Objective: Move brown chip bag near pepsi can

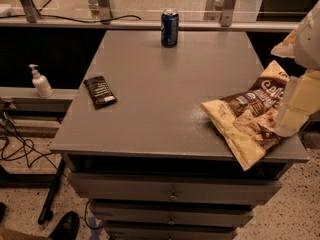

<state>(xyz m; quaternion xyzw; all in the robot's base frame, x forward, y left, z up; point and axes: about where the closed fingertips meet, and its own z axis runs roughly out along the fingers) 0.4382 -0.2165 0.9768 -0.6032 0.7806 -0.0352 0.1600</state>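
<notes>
Where the smooth, matte grey tabletop (150,114) reached its right front corner, the large crinkled brown chip bag (247,126) lay flat and slantwise. It was pale yellow at its ends and dark brown in the middle, with white script lettering, and its lower corner poked out past the front edge. Its skin was creased and slightly puffed, with dull highlights along the folds. At the back edge of the top, well apart from the bag, stood the pepsi can (169,28), a small upright blue cylinder with a silver lid and a white-red logo. Toward the left side lay a small flat dark-brown packet (100,91), rectangular and turned at an angle, apart from both. The top belonged to a grey cabinet with shallow drawers (172,189) stacked beneath it, each with a small knob. The gripper (294,109), built of pale, blocky, cream-coloured parts, hung at the right border of the view, overlapping the bag's right end. It was wide open, not clamped on the bag, but whether it truly touched the bag could not be told. On a low ledge to the left stood a white pump bottle (40,81), and black cables (17,146) looped over the speckled floor (295,209).
</notes>
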